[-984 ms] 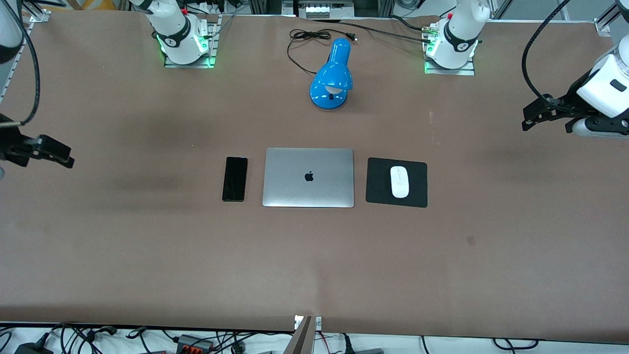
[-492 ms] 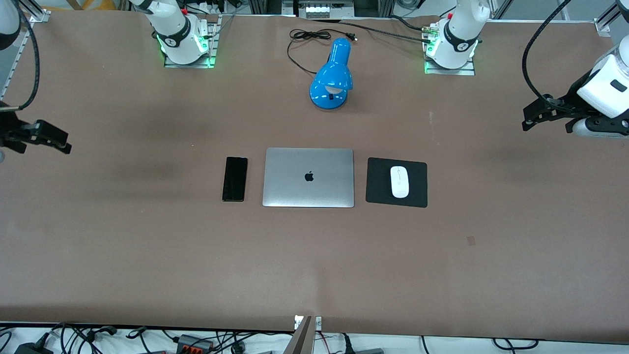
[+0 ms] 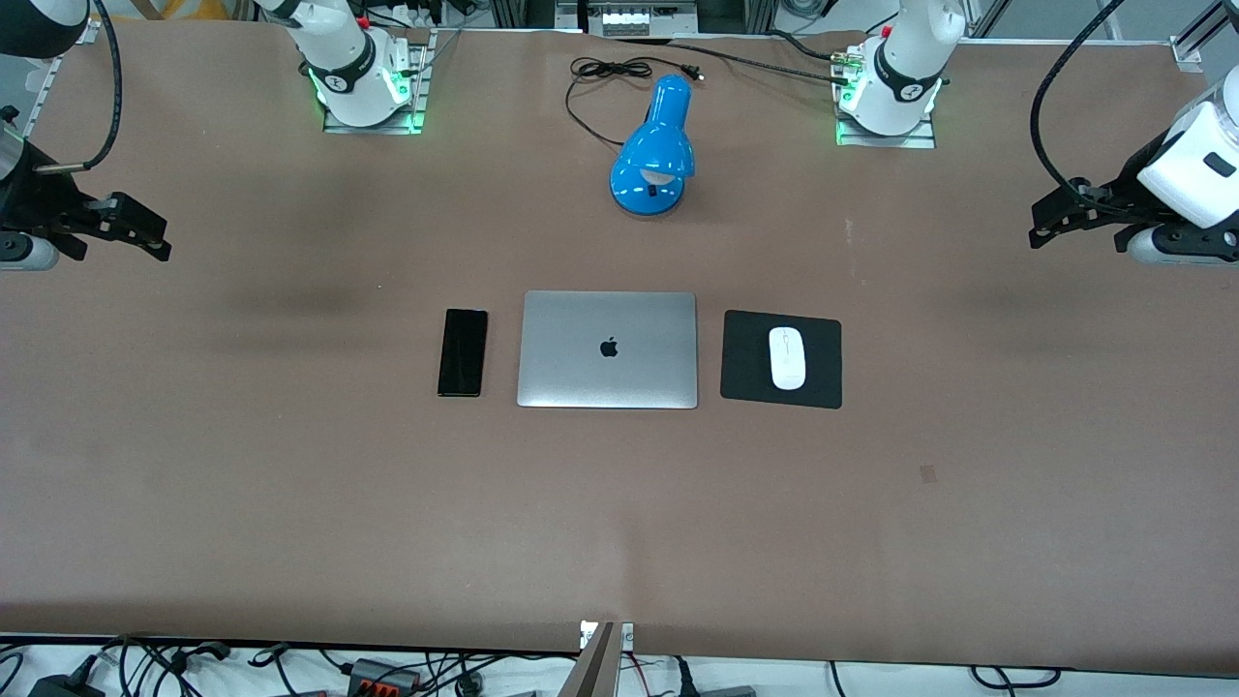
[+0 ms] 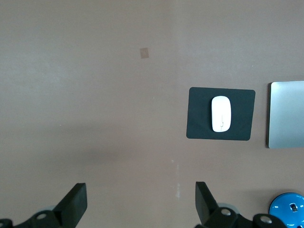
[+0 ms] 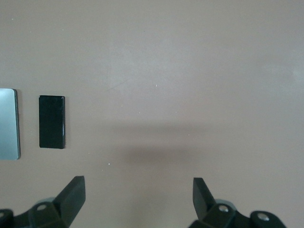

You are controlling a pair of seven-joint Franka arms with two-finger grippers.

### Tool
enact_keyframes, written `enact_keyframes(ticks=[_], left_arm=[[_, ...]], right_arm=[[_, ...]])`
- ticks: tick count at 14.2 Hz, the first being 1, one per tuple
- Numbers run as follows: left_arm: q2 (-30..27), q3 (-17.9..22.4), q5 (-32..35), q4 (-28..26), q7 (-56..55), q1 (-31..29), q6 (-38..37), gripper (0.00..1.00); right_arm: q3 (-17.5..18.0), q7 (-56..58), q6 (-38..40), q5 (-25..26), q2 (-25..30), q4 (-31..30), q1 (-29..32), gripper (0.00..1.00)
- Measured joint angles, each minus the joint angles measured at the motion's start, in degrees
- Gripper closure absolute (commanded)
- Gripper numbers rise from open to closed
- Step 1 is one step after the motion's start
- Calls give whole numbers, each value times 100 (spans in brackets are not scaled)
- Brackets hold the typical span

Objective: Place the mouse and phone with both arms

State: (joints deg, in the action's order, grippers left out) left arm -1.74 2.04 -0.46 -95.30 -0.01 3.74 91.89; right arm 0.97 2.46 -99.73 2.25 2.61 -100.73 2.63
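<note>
The white mouse [image 3: 787,358] lies on a black square mat [image 3: 745,363] beside the closed silver laptop [image 3: 608,349], toward the left arm's end; it also shows in the left wrist view [image 4: 221,113]. The black phone [image 3: 463,352] lies flat beside the laptop, toward the right arm's end, and shows in the right wrist view [image 5: 51,121]. My left gripper [image 3: 1045,225] is open and empty, high over the table's left-arm end. My right gripper [image 3: 145,237] is open and empty, high over the right-arm end.
A blue desk lamp [image 3: 655,150] with a black cord stands farther from the front camera than the laptop, between the two arm bases. The mat [image 4: 199,116] and laptop edge [image 4: 287,114] show in the left wrist view. The brown table [image 3: 619,503] spreads around.
My right gripper has moved slightly down and toward the arm bases, a little toward the table's middle. My left gripper has barely shifted. The mouse and phone have not moved.
</note>
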Motion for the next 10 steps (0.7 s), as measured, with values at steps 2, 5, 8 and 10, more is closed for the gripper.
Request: enact_keyframes(ticks=[2, 5, 8, 10], left_arm=[[0, 0, 0, 0, 0, 0, -1, 0], [0, 0, 0, 0, 0, -5, -5, 0], [0, 1, 0, 0, 0, -12, -9, 0], [0, 2, 0, 0, 0, -12, -12, 0]], right_arm=[[0, 0, 15, 0, 0, -20, 0, 0], [0, 0, 95, 0, 2, -21, 0, 0], [2, 2, 109, 0, 3, -21, 0, 0], [5, 4, 114, 0, 3, -21, 0, 0]])
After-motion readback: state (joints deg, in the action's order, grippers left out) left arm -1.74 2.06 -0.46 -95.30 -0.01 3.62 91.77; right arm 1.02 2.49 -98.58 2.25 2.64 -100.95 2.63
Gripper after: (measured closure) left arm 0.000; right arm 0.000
